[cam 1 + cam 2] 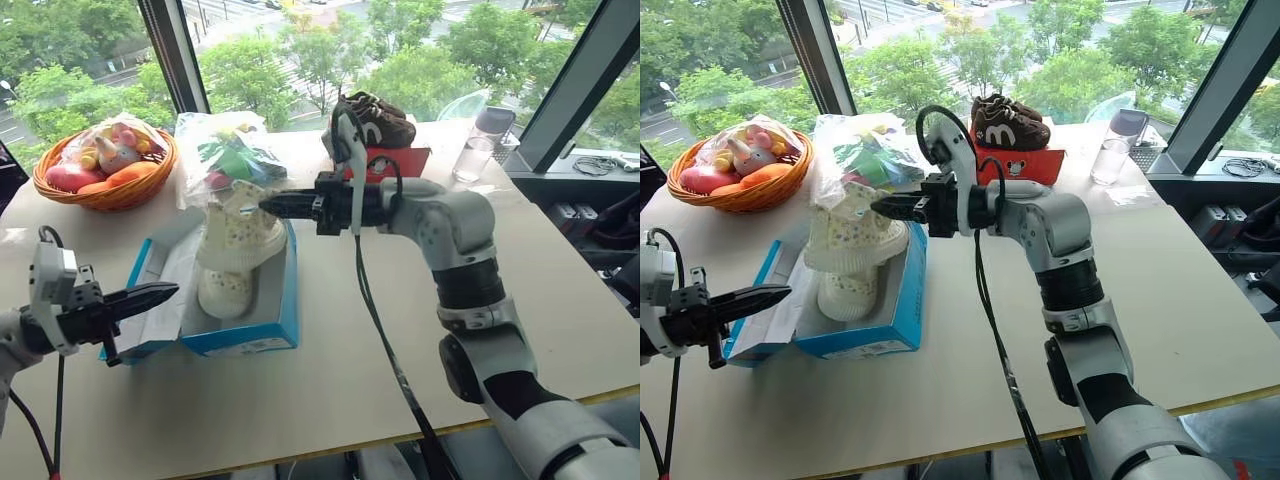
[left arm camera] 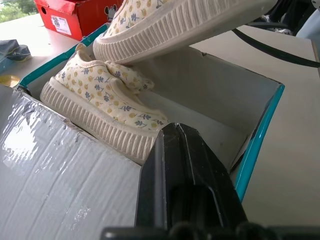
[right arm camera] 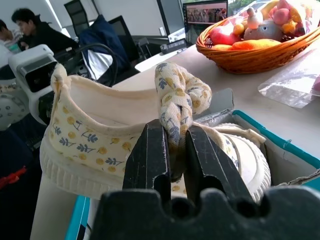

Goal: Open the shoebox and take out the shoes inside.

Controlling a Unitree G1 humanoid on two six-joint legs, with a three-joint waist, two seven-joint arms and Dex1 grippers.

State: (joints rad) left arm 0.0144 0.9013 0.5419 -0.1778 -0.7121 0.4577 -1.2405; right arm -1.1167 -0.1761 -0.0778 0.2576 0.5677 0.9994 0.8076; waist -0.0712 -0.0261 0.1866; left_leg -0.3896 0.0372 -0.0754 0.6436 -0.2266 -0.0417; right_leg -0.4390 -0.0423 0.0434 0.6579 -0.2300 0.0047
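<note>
Right gripper [image 1: 268,205], pointing left, pinches the knotted bow of one cream sneaker [image 1: 240,237], hung above the open blue shoebox [image 1: 250,335]. Second sneaker [image 1: 226,292] lies inside, long axis near-to-far. Left gripper [image 1: 165,293], fingers together and empty, waits just left of the shoebox.

Head stereo pair, two close wrist views

The right gripper [image 1: 883,206] pinches the knotted bow of one cream speckled sneaker [image 1: 852,232], holding it above the open blue shoebox [image 1: 876,322] — the second sneaker [image 1: 846,293] lies inside. The left gripper [image 1: 778,293], fingers together, hovers beside the box lid. A wicker basket [image 1: 735,190] sits on the tabletop [image 1: 970,370].
</note>
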